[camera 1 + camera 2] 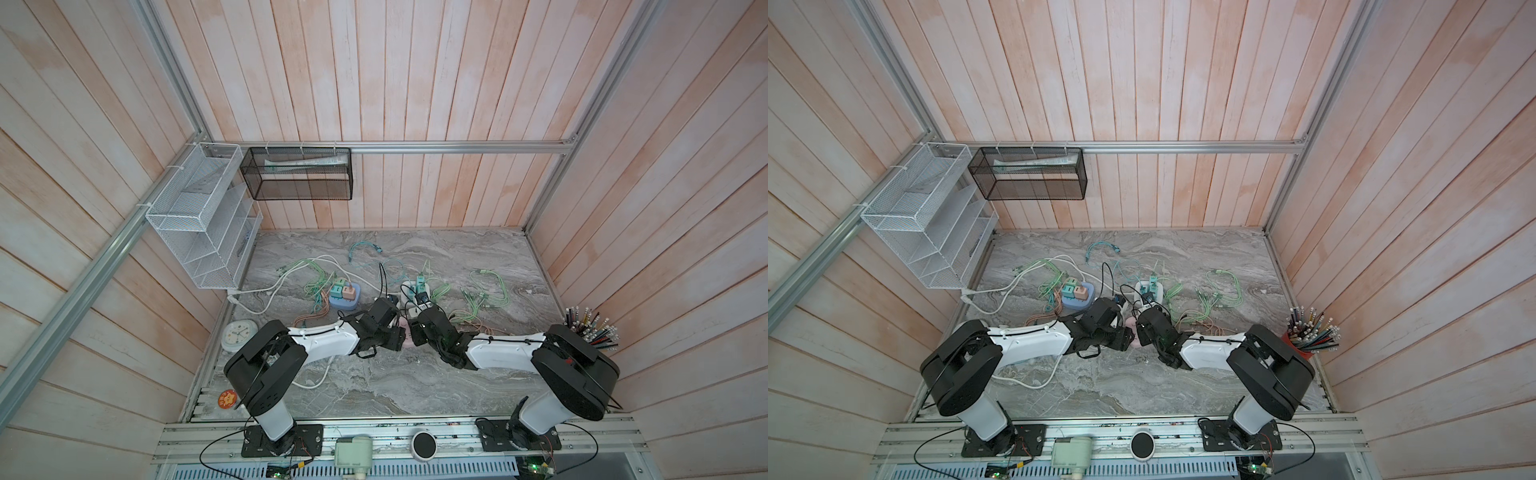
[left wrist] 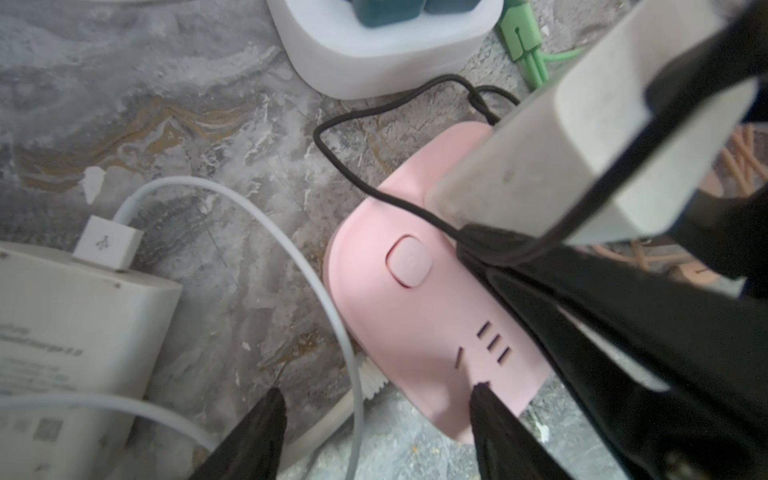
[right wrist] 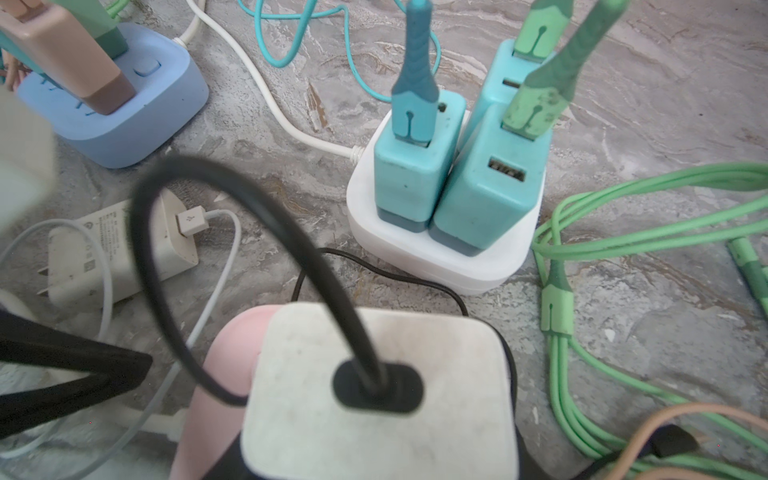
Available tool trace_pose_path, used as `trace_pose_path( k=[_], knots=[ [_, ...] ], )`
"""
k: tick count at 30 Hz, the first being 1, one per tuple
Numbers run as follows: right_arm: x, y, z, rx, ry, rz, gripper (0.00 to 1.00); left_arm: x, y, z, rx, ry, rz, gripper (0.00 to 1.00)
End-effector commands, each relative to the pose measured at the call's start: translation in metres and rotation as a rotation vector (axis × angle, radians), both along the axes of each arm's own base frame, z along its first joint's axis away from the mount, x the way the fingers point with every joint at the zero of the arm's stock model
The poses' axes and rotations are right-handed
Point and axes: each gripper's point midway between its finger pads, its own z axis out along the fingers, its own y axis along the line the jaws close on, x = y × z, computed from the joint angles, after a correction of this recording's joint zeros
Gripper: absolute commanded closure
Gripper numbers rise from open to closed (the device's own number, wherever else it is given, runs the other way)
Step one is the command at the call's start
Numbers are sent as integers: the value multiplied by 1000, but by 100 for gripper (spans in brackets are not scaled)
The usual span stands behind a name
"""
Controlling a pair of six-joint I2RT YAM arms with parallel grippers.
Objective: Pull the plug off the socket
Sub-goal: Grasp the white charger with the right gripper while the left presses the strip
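Observation:
The pink socket lies on the marble table; in both top views only a sliver shows between the two wrists. A white plug with a black cable stands on it, tilted in the left wrist view, its base meeting the socket's top. My right gripper is shut on the plug, its black fingers clasping both sides. My left gripper is open. One fingertip hovers over the socket's near edge, the other over the table beside a white cable, and nothing is gripped.
A white power strip with teal adapters sits just beyond the socket, a blue one further left. A loose white charger and its cable lie close by. Green cables sprawl to the right. A pencil cup stands at the right wall.

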Motion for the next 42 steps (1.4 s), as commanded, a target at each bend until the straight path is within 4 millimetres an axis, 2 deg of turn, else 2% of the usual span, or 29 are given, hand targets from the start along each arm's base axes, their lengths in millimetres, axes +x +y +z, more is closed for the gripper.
trace_pose_path(
  k=[1, 5, 11, 19, 25, 29, 36, 42],
  knots=[
    [-7, 0, 0, 20, 15, 14, 73, 1, -2, -14, 18, 33, -8, 28],
    [-9, -3, 1, 28, 15, 10, 75, -1, -2, -24, 36, 61, -15, 30],
    [-9, -8, 10, 31, -3, -4, 77, -6, 7, -39, 84, 89, -5, 41],
    [-8, 1, 20, 52, -2, 25, 86, -14, 8, -52, 92, 143, -6, 42],
    [-10, 1, 14, 20, -3, 10, 91, -18, 1, -55, 56, 175, -21, 42],
    [-14, -1, 12, 63, -21, -21, 92, -21, -1, -62, 53, 203, -29, 43],
    [-20, -2, 22, 137, -52, -27, 93, -25, 3, -69, 42, 232, -19, 43],
    [-20, -8, 42, 147, -96, -22, 93, -25, 5, -70, 41, 236, -16, 43]
  ],
)
